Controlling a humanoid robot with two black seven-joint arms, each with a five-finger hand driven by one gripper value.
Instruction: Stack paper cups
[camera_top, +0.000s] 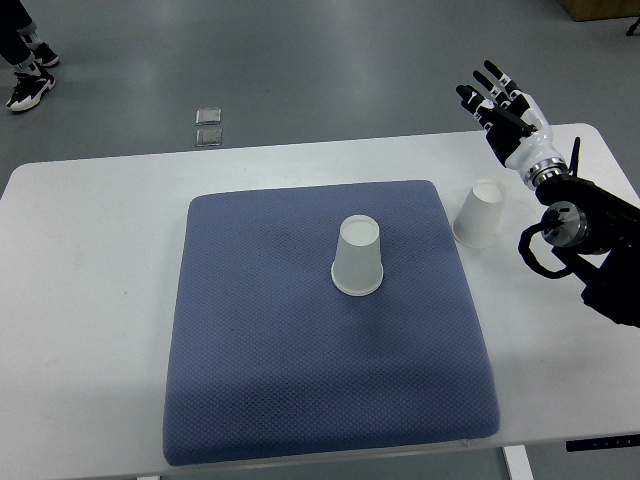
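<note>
One white paper cup stands upside down near the middle of the blue cushion mat. A second white paper cup stands upside down on the white table just off the mat's right edge. My right hand is raised above the table's far right edge, beyond that second cup, fingers spread and holding nothing. Its dark forearm comes in from the right edge. The left arm does not show.
The white table carries the mat. Two small clear square items lie on the grey floor beyond the table. A person's shoes show at the top left corner.
</note>
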